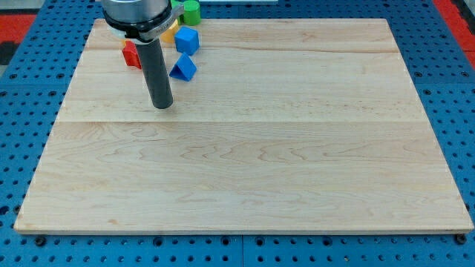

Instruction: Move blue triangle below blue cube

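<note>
Blue triangle [183, 67] on wooden counter [245, 148] near view's top left, just below blue cube [187, 40], apart. My tip [162, 106] rests on counter, below-left of triangle, not touching. No hand fitted. Red block [131, 54], green block [191, 11], yellow block [170, 31] nearby.

red block [132, 54]: right part hidden behind the rod — shape unclear
yellow block [170, 32]: mostly hidden behind the arm — shape cannot be told
green block [191, 11]: far edge, partly covered by the arm
arm [137, 15]: cut off by the top edge
</note>
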You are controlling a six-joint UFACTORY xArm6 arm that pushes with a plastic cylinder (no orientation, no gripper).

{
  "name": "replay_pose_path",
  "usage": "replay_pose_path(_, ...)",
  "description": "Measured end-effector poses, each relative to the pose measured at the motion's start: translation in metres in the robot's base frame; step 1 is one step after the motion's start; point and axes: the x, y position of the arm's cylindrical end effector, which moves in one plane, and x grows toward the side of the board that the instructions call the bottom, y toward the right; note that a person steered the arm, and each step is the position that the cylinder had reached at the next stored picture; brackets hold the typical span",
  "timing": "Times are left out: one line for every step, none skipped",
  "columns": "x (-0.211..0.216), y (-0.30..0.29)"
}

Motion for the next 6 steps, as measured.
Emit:
replay_pose_path(0.010,-0.010)
replay_pose_path(0.041,-0.129)
replay_pose_path(0.035,-0.181)
replay_pose_path(-0.038,-0.182)
replay_pose_path(-0.085,-0.180)
replay_pose_path(-0.065,-0.129)
